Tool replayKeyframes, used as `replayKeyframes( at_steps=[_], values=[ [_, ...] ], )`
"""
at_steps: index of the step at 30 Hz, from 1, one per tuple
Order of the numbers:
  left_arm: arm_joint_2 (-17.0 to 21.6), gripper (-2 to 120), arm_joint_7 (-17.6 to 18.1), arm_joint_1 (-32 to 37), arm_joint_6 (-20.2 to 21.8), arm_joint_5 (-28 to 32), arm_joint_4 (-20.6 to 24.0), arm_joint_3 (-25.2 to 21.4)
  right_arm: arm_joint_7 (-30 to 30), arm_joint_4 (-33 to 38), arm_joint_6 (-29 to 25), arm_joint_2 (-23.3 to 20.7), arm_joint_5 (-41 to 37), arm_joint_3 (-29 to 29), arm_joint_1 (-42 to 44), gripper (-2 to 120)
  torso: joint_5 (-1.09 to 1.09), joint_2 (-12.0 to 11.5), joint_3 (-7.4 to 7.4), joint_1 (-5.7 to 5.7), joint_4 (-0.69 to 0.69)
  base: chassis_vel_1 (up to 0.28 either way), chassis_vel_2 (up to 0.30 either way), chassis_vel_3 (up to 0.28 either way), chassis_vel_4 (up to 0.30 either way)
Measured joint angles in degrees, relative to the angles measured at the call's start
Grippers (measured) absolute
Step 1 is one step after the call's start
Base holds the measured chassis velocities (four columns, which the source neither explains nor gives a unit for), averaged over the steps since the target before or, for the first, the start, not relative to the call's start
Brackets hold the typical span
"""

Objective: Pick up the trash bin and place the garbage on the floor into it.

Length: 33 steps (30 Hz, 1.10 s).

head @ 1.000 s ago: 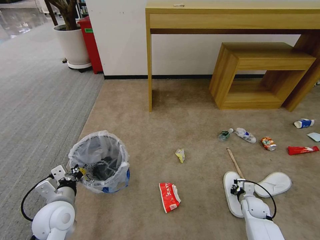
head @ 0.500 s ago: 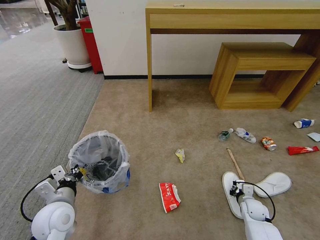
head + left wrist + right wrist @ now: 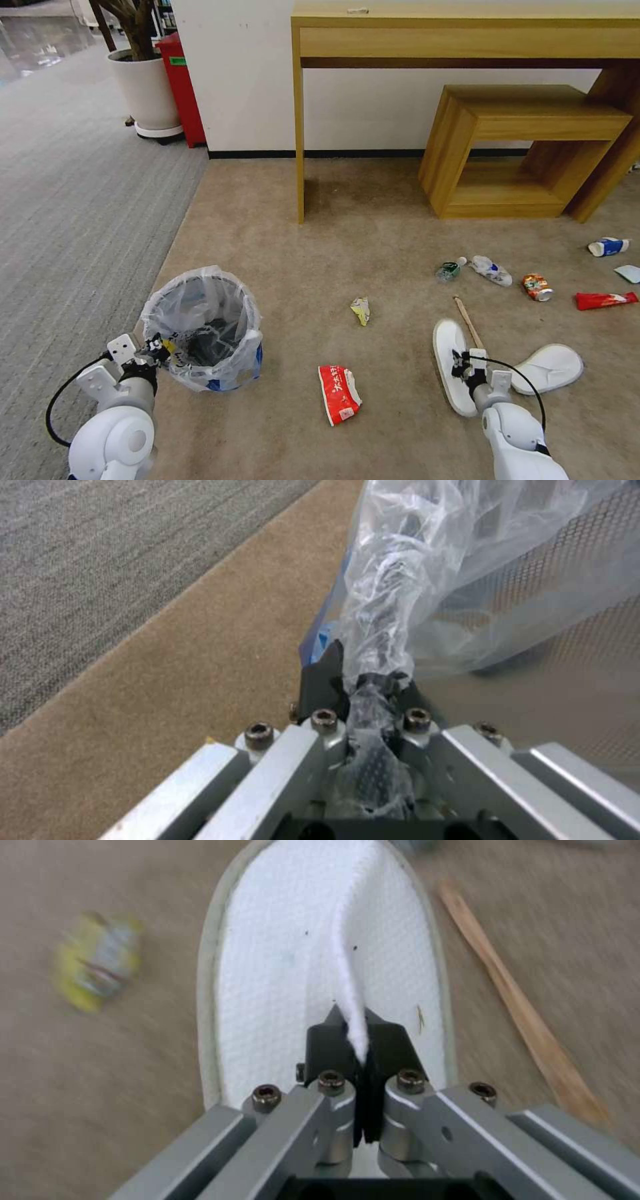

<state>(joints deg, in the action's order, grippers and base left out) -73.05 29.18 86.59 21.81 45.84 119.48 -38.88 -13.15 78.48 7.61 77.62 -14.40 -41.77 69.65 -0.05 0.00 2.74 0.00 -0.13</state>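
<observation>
Beige floor, slipper strap pinched in right end effector.

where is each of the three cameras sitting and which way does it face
Head: high on the robot, looking forward and down at the floor; both arms show.
Left wrist: behind the left gripper, shut on the trash bin liner.
Right wrist: behind the right gripper, pinching a slipper.
Shared: head view also shows bin, slipper.

Trash bin left of slippers
</observation>
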Motion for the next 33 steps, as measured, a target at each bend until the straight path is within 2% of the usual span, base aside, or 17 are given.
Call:
replayKeyframes(
  at_steps=[6,13,16,17,20,33],
  values=[
    [-0.2,2,-0.3,0.3,0.0,-0.6,0.1,0.4,-3.8,5.0,-3.6,0.1,-5.8,0.3,1.7,0,0.02,0.0,0.0,0.0,0.0,0.0,0.0,0.0,0.0],
    [0.1,2,-0.5,0.5,0.0,-1.0,0.4,0.8,-12.0,11.2,-8.4,-0.1,-9.9,0.4,3.1,0,0.0,0.0,0.0,0.0,0.0,0.0,0.0,0.0,0.0],
    [0.2,2,-0.6,0.6,0.0,-1.3,0.5,1.2,-20.2,14.0,-11.2,-0.5,-11.9,0.4,3.5,0,0.0,0.0,0.0,0.0,0.0,0.0,0.0,0.0,0.0],
    [0.2,2,-0.6,0.6,0.0,-1.3,0.5,1.2,-20.2,14.0,-11.2,-0.5,-11.9,0.4,3.5,0,0.0,0.0,0.0,0.0,0.0,0.0,0.0,0.0,0.0],
    [0.2,2,-0.7,0.7,0.0,-1.6,0.6,1.6,-27.2,15.8,-14.1,-0.7,-13.0,0.4,3.8,0,0.0,0.0,0.0,0.0,0.0,0.0,0.0,0.0,0.0],
    [1.9,2,-1.4,1.0,0.2,-2.8,0.7,3.1,-36.2,20.8,-16.0,-1.4,-14.3,2.0,4.4,0,0.0,0.0,0.0,0.0,0.0,0.0,0.0,0.0,0.0]
  ],
)
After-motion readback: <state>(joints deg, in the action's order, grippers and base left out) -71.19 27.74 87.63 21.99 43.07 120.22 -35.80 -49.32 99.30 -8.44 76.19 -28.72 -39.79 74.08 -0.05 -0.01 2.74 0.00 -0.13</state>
